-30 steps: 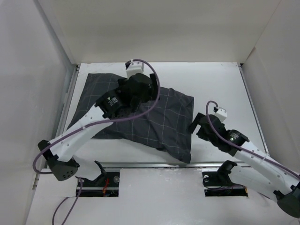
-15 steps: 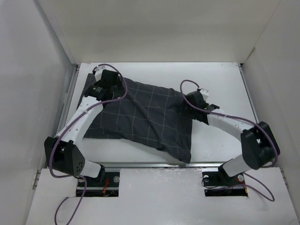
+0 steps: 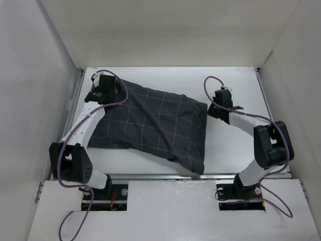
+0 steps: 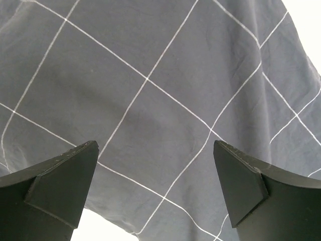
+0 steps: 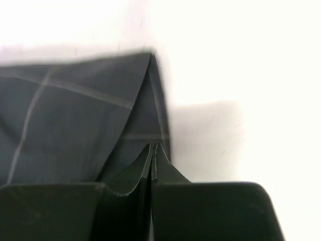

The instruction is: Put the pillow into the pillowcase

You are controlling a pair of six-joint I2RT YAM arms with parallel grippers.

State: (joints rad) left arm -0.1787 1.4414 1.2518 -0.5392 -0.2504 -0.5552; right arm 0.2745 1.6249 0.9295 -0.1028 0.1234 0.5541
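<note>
Left claw point(image 4: 154, 148) gapes empty above the plump pillowcase point(image 3: 155, 123) on the table point(image 3: 235, 145), right claw point(image 5: 152, 150) shut empty beside its corner; pillow unseen, probably inside, so both likely still need to grasp and straighten the pillowcase.

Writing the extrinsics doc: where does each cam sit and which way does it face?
Top external: above and behind the robot, looking down at the table; both arms, left gripper and right gripper at either end of the pillowcase.
Left wrist: on the left arm, facing the pillowcase; open fingers show.
Right wrist: on the right arm, facing a pillowcase corner; shut fingers show.
All see the pillowcase.
</note>
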